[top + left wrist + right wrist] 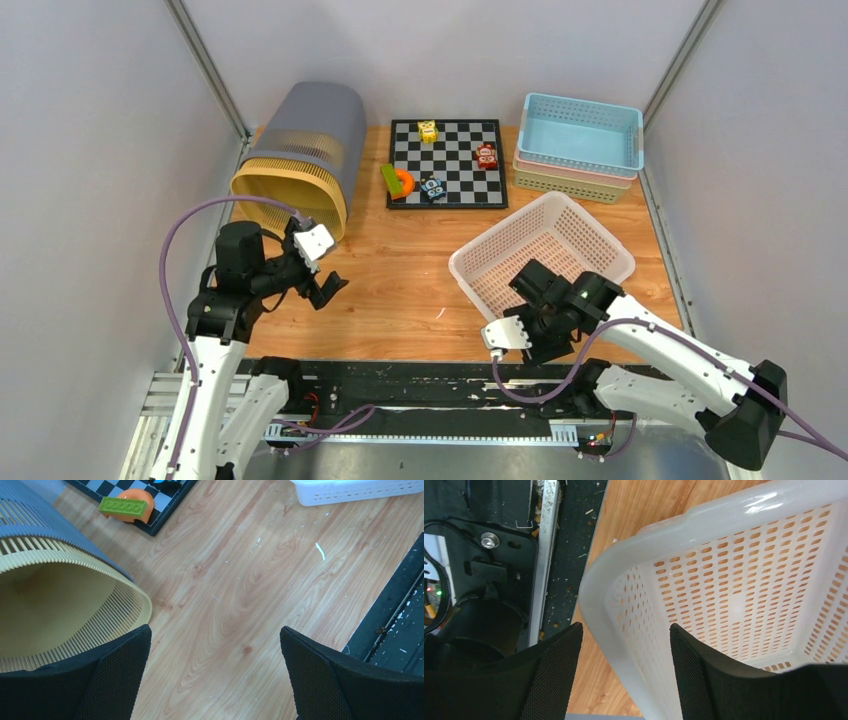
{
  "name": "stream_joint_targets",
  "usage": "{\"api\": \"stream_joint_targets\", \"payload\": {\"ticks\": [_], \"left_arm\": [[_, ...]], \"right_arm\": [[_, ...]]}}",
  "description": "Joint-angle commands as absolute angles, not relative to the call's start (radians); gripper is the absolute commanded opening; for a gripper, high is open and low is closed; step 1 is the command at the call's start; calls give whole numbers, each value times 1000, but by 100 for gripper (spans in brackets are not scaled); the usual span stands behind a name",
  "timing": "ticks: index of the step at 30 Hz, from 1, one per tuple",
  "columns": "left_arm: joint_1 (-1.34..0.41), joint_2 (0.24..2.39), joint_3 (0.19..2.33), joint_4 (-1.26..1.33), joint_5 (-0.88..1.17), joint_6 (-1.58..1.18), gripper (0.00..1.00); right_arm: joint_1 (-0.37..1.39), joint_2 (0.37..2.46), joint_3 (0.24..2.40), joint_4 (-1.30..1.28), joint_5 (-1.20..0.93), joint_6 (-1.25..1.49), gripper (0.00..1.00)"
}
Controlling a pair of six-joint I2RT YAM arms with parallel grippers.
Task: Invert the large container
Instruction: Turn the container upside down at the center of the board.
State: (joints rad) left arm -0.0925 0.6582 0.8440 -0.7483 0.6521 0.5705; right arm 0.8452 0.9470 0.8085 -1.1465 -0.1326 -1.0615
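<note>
The large container, a white perforated basket (560,235), sits open side up on the wooden table, right of centre and turned at an angle. My right gripper (528,280) is at its near corner. In the right wrist view the gripper (624,626) is open and straddles the container's rim (744,580), with one finger outside and one inside. A gap shows on the outer side. My left gripper (318,270) hangs wide open over bare wood (215,628), holding nothing, just right of the mouth of a grey and yellow bin (300,140).
The slatted bin (50,610) lies on its side at the far left. A chessboard (450,165) with small toys is at the back centre, with a green brick on an orange piece (127,507) at its edge. Stacked blue and beige baskets (580,135) stand at the back right.
</note>
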Motion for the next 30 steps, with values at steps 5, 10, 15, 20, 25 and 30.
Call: {"api": "stream_joint_targets", "payload": {"ticks": [5,10,15,20,25,30], "left_arm": [[-84,709,950,-784,707,666,100],[-91,759,980,-753,766,715,100],[-168,815,1008,-686,719,714,100],[-358,884,1003,-571,490,733,100],[-389,916,998,-534,573,808,100],[-394,928,1013,-593,789,912,100]], "right_arm": [[864,869,802,-1073,-250,-1043,48],[864,888,815,-1088,-321,-1032,34],[864,913,809,-1088,-352,-1028,23],[864,969,913,-1155,-468,-1010,7],[859,1071,1115,-1305,-546,-987,3],[845,1143,1273,-1408,-627,-1008,3]]}}
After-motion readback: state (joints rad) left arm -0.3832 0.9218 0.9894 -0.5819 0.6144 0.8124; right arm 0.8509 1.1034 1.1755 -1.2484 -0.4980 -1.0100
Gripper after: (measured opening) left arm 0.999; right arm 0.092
